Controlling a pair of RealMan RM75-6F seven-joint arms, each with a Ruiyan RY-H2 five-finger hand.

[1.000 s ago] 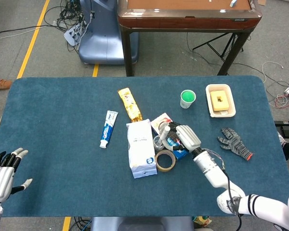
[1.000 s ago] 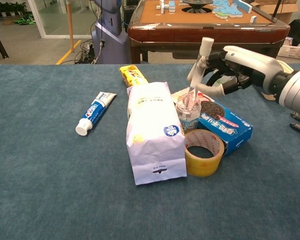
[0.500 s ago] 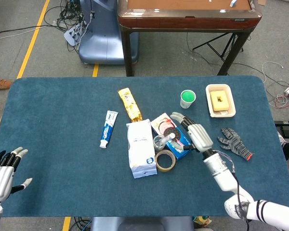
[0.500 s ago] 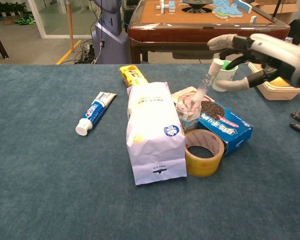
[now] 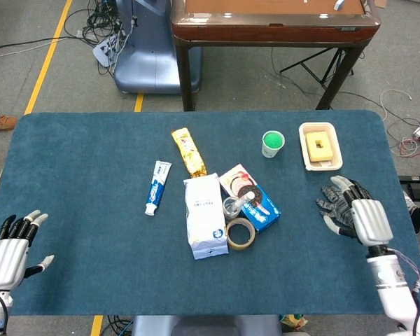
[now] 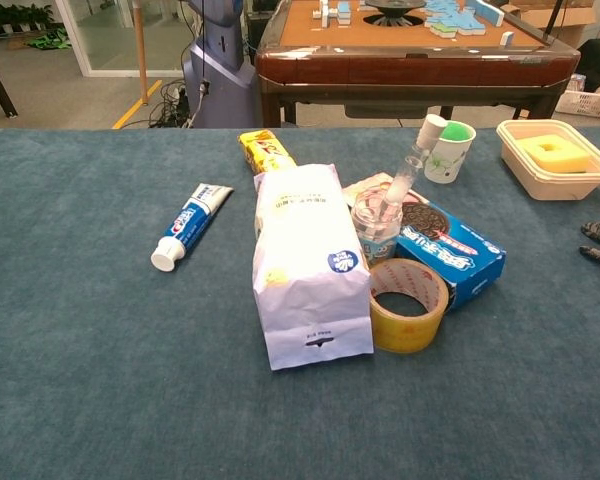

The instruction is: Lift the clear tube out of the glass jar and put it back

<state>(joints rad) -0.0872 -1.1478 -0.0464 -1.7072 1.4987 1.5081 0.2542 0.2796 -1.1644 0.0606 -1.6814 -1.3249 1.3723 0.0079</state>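
Observation:
The clear tube (image 6: 412,164) with a white cap leans to the right inside the small glass jar (image 6: 376,226), which stands between the white bag and the blue cookie box. From above, the tube (image 5: 244,199) and jar (image 5: 232,207) sit at the table's middle. My right hand (image 5: 364,217) is open at the right edge, over the grey glove, far from the jar. At the near left corner, my left hand (image 5: 10,246) is open and holds nothing. Neither hand shows in the chest view.
Around the jar lie a white bag (image 6: 308,262), a roll of yellow tape (image 6: 409,304) and a blue cookie box (image 6: 448,251). A toothpaste tube (image 6: 188,224), yellow snack packet (image 6: 265,150), green-filled cup (image 6: 449,151), tray with a sponge (image 6: 558,158) and grey glove (image 5: 334,201) lie further out.
My right hand let go of the tube, which now leans in the jar, and drew back to the right edge over the glove. The left hand barely shifted.

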